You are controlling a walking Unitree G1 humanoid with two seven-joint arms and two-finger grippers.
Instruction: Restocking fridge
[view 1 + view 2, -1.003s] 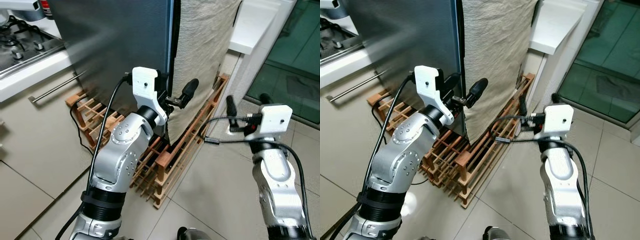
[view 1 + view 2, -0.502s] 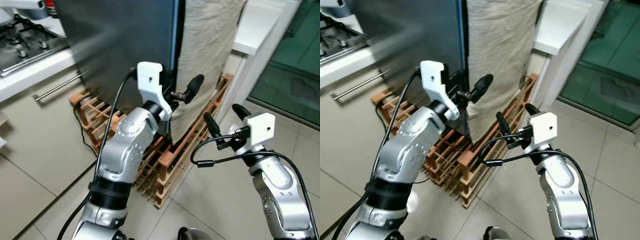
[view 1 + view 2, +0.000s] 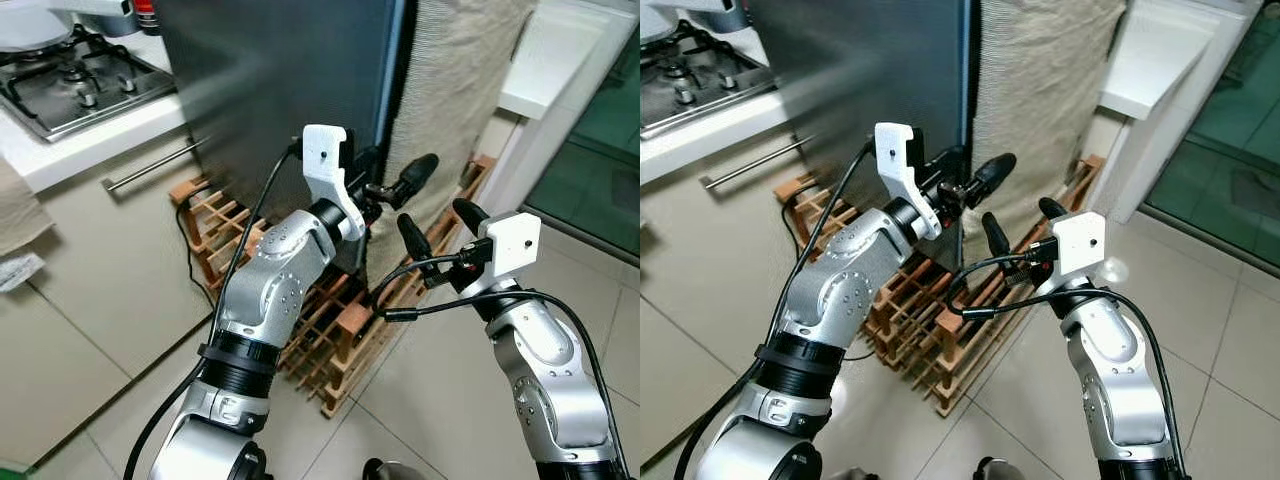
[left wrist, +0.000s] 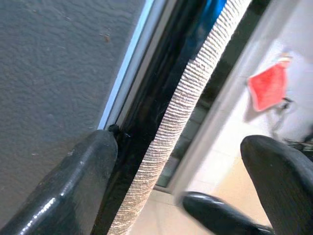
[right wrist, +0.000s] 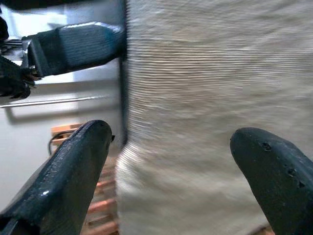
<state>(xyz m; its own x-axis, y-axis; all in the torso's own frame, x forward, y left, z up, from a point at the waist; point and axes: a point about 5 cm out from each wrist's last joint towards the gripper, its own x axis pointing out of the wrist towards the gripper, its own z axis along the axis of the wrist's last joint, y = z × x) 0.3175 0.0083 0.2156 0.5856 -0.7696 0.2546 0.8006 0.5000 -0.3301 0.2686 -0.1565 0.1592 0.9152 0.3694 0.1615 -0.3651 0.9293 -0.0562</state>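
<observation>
The fridge's door stands shut, with a beige ribbed cloth (image 3: 460, 80) hanging down over it and the dark grey side next to it. My left gripper (image 3: 390, 178) is open at the door's left edge. In the left wrist view one finger (image 4: 73, 186) rests against the door's black edge seam and the cloth's edge (image 4: 195, 93) runs between the two fingers. My right gripper (image 3: 438, 225) is open just below and right of the left one, pointing at the cloth (image 5: 195, 98), with nothing held.
A wooden wine rack (image 3: 330, 330) lies on the tiled floor at the fridge's foot, under both arms. A gas hob (image 3: 70, 75) and a drawer handle (image 3: 155, 165) are to the left. A white ledge (image 3: 550, 60) and a glass door (image 3: 610, 130) are to the right.
The right gripper has swung left, from beside the white ledge to close under the left gripper. The left gripper stays at the door edge. The camera has shifted.
</observation>
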